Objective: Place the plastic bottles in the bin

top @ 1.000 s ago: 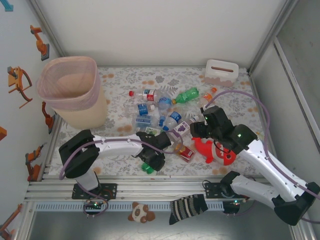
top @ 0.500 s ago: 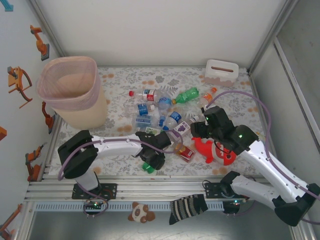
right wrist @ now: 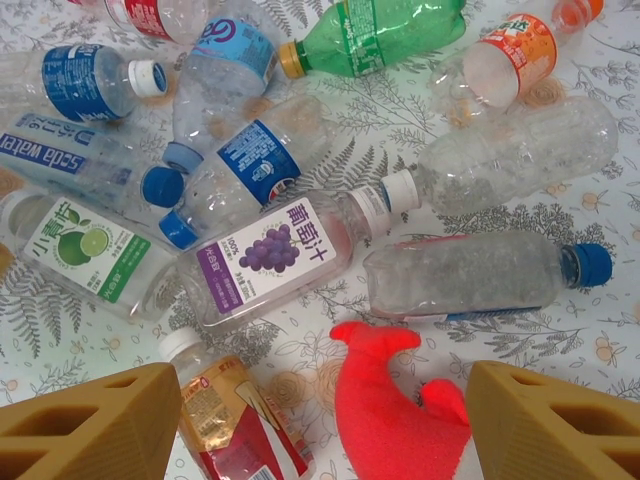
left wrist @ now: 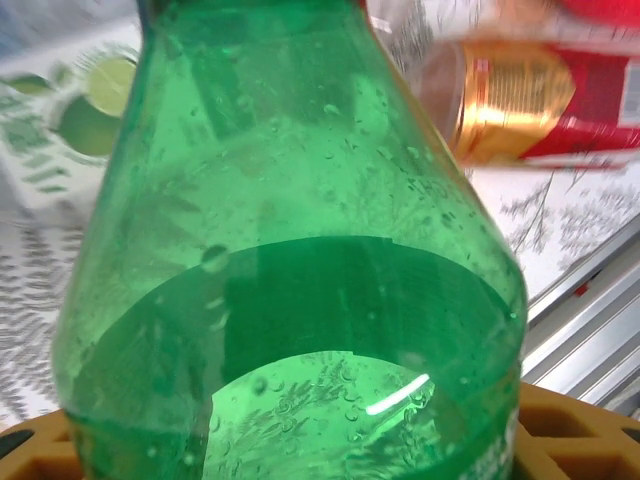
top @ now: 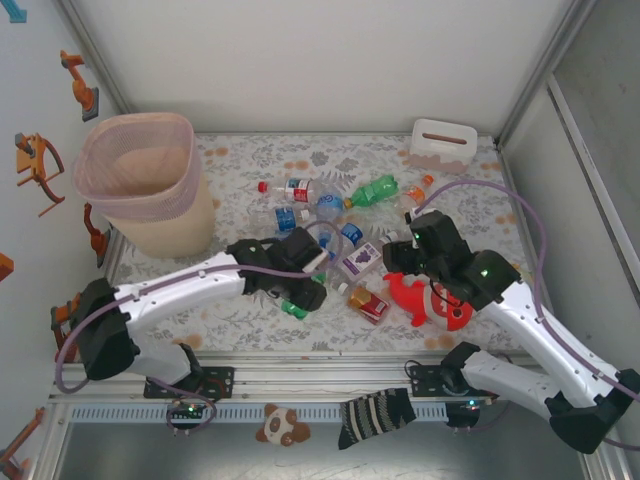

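Note:
My left gripper (top: 300, 293) is shut on a green bottle (left wrist: 290, 250), which hangs just above the table near the front of the pile (top: 294, 309). Both orange fingertips show beside the bottle's base. The other plastic bottles lie in a heap mid-table: a grape-label one (right wrist: 270, 250), an amber red-label one (right wrist: 235, 425), a clear blue-capped one (right wrist: 480, 275), and a green one (right wrist: 380, 30). The pink bin (top: 140, 165) stands at the far left. My right gripper (right wrist: 320, 425) is open over the red shark's tail, holding nothing.
The red shark plush (top: 430, 300) lies right of the heap under my right arm. A small white slotted box (top: 442, 145) sits at the back right. Walls close in the left, back and right sides; a metal rail runs along the near edge.
My left gripper closed on the green bottle and carried it up and slightly back, away from the near edge. The right arm has stayed put.

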